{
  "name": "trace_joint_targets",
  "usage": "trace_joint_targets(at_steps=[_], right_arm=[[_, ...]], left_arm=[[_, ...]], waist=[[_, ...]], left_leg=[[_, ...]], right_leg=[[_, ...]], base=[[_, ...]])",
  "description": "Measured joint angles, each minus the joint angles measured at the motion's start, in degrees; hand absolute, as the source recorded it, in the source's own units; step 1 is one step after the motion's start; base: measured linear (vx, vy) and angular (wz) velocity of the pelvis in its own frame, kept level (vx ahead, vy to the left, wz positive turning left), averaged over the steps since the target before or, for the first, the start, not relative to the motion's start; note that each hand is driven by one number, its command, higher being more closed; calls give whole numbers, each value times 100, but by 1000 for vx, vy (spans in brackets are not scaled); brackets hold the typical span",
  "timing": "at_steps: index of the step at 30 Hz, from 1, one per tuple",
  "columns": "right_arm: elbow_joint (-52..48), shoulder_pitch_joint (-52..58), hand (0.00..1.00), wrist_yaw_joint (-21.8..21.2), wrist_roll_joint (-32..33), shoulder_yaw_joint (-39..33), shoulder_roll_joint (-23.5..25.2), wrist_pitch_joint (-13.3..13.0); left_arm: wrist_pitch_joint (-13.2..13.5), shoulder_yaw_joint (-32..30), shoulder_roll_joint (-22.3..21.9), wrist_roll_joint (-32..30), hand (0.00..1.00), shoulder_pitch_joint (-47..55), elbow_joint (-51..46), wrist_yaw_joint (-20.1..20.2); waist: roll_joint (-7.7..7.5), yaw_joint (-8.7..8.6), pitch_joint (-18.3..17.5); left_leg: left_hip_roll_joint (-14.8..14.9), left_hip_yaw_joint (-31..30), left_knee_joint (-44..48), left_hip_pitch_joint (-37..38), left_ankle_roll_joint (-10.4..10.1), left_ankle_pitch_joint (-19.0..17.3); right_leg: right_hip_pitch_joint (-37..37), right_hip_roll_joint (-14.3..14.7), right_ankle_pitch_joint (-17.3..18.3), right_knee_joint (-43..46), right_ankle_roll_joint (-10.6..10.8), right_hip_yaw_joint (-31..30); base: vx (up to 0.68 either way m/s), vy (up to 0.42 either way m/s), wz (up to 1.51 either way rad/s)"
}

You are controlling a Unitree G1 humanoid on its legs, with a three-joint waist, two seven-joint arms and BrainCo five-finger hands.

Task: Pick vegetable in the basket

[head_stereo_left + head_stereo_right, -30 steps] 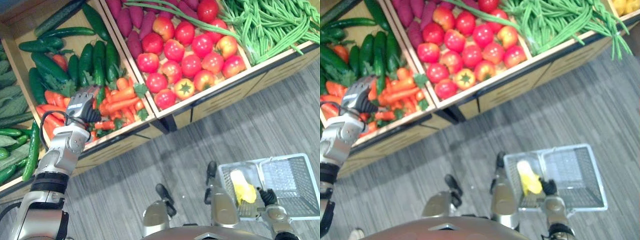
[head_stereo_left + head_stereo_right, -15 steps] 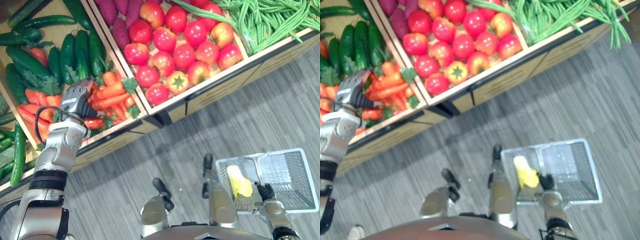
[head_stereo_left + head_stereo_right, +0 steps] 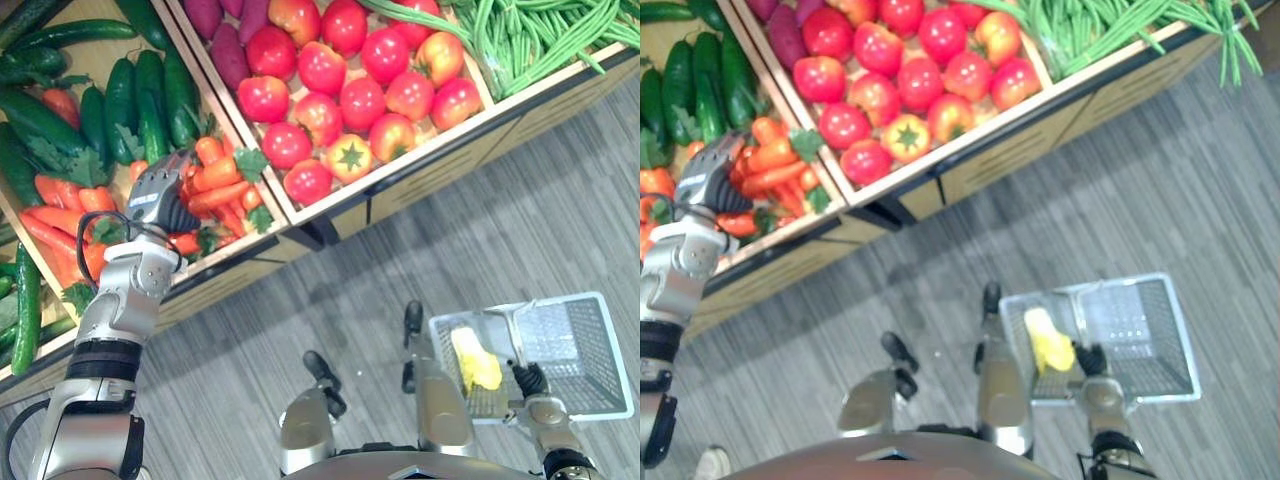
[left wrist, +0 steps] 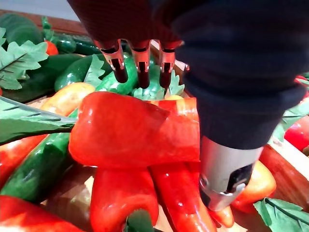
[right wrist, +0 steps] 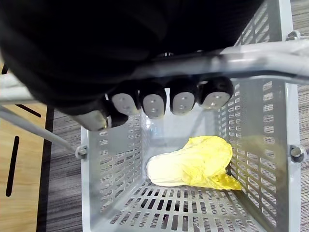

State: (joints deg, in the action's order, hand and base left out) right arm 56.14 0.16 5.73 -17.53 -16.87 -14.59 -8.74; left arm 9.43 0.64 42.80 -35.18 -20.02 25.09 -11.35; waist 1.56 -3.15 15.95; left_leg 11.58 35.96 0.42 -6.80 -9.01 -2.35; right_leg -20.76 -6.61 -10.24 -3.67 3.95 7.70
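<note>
Right robot hand [image 5: 164, 101] under its dark ribbed cover, fingers curled round the grey handle [image 5: 251, 60], mesh basket [image 5: 116, 159] below, pale yellow leafy cabbage [image 5: 193, 162] lying on its bottom, grey plank floor [image 5: 63, 179], wooden panel [image 5: 19, 159] beside.

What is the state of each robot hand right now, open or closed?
Left robot hand: open, reaching over a red pepper.
Right robot hand: closed round the basket handle.

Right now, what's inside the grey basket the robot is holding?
A yellow-and-white leafy cabbage lies on the mesh bottom of the basket, alone as far as shows. The right hand, curled round the handle, covers the part of the bottom beneath it.
</note>
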Motion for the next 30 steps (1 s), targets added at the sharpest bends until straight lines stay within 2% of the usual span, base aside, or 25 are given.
trace_joint_targets(at_steps=[9, 10, 13, 19, 23, 30], right_arm=[[-27, -40, 100, -1, 1, 121, -1, -13], [-27, -52, 100, 0, 1, 124, -1, -13], [-105, -51, 100, 1, 1, 128, -1, -1], [-182, -51, 100, 13, 0, 274, -2, -10], [-202, -51, 100, 16, 0, 299, -1, -8], [-244, -50, 100, 19, -1, 376, -4, -5]], left_arm=[[-5, -31, 1, 1, 0, -35, -3, -98], [-12, -56, 1, 0, 100, -39, -2, -135], [-31, -124, 0, 0, 100, -79, -4, -248], [-303, -183, -32, -124, 100, -355, 58, -423], [-460, -391, -219, -172, 100, -485, 59, -500], [-499, -507, -242, -218, 100, -481, 59, -516]], waist=[[-56, -3, 90], [-60, -4, 95], [-60, 5, 95], [-112, -6, 126], [-118, -9, 129], [-128, -9, 134]], left_leg=[[10, 93, 2, -118, -14, -10], [8, 99, 1, -140, -14, -10], [11, 104, 1, -173, -14, -9], [9, 115, 1, -205, -15, -10], [8, 131, 1, -196, -18, -12], [4, 235, 1, -48, -20, -14]], right_leg=[[-115, 23, -93, -144, 9, -144], [-142, 23, -96, -145, 10, -154], [-175, 23, -97, -145, 10, -160], [-212, 18, -101, -145, 14, -178], [-220, 21, -101, -144, 14, -210], [-179, 31, -101, -90, 14, -357]], base=[[-11, -16, -5], [0, 0, 0], [0, 0, 0], [-1, -3, -1], [-4, -19, -3], [-7, -22, -9]])
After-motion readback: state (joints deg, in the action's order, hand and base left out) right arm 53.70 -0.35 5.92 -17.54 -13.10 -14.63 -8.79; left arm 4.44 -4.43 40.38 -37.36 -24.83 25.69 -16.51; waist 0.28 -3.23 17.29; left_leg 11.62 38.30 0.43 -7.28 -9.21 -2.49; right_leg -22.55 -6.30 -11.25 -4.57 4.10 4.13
